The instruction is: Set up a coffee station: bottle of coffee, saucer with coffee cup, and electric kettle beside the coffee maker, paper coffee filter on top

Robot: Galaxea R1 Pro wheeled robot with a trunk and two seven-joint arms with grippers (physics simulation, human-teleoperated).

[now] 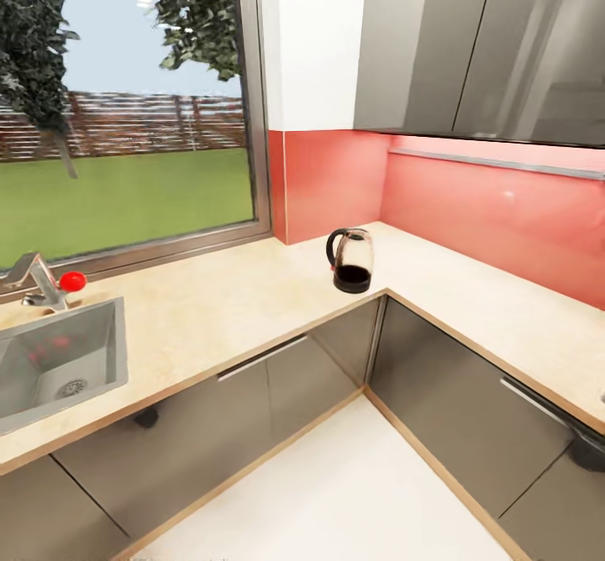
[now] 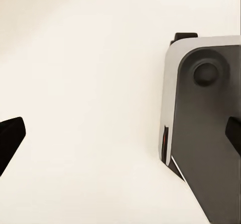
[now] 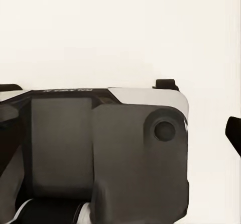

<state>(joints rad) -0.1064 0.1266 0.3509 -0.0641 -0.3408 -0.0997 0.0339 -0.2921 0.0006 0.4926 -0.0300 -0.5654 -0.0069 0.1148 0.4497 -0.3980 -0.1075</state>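
The electric kettle [image 1: 351, 260], clear glass with dark contents, a black base and a black loop handle, stands upright at the inner corner of the kitchen countertop [image 1: 218, 309]. In the left wrist view my left gripper [image 2: 120, 138] is open over pale floor, its black fingertips [image 2: 11, 141] far apart and nothing between them. My right gripper [image 3: 120, 133] is open too, hanging above the robot's grey base [image 3: 125, 153] with one black fingertip [image 3: 234, 133] at the frame edge. The coffee maker, bottle of coffee, kitchen shelf, paper coffee filter, saucer and coffee cup are out of view.
A steel sink [image 1: 59, 359] with a red-knobbed tap [image 1: 72, 280] sits at the left under a big window. Glossy grey wall cabinets [image 1: 479, 49] hang over the right run of counter, above a red backsplash. Grey base cabinets [image 1: 277, 385] border the white floor.
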